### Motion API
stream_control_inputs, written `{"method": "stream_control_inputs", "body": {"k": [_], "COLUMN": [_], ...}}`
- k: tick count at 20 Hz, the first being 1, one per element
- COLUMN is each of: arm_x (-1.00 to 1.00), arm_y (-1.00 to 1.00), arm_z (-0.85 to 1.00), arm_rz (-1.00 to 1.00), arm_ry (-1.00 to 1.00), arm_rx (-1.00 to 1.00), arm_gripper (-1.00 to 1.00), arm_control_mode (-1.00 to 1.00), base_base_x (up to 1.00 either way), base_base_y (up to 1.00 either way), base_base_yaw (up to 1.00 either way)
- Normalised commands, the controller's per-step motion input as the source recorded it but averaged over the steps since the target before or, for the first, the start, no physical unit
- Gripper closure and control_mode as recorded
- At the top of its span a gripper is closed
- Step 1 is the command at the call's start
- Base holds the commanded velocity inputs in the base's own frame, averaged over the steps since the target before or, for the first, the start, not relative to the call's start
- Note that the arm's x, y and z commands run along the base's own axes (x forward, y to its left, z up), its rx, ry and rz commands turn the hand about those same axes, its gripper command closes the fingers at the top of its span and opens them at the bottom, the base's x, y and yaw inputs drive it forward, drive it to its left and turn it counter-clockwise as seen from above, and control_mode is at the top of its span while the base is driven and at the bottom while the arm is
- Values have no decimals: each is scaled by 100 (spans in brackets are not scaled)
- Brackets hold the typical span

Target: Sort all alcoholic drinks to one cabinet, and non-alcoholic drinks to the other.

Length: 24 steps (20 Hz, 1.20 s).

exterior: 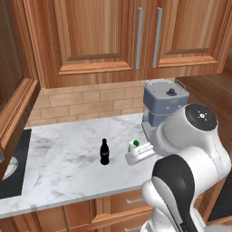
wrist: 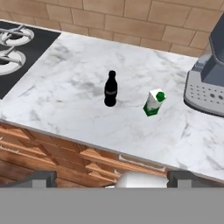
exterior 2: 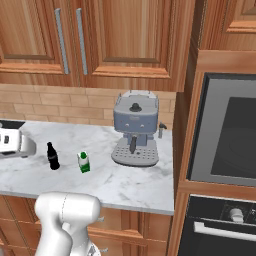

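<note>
**Gripper wide open above the drinks, holding nothing**

The gripper hangs back from the marble surface, its two dark fingertips spread fully apart with nothing between them. On the surface the small black cola bottle stands upright, with the green-and-white carton just beside it, apart and slightly tilted in the hand view. No writing is legible on either. A grey espresso machine stands near the carton. The wall cabinets above have their doors closed, except one at the far left that stands open.
</note>
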Motion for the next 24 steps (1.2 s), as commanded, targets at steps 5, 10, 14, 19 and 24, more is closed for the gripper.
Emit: {"method": "stream_control_inputs", "body": {"k": [5,10,14,19,24], "arm_x": [27,42,43,44,36], "arm_y": [0,2,6,13,10], "arm_z": [-6,-5,-12,-16,-12], "arm_rz": [0,0,0,0,0], "arm_ry": [0,0,0,3,2], "arm_rx": [1,0,0,0,0], "arm_gripper": [-100,-100,-100,-100,-100], "arm_control_mode": [-100,-100,-100,-100,-100], "base_base_x": [0,0,0,0,0], "base_base_y": [0,0,0,0,0], "base_base_yaw": [0,0,0,0,0]}}
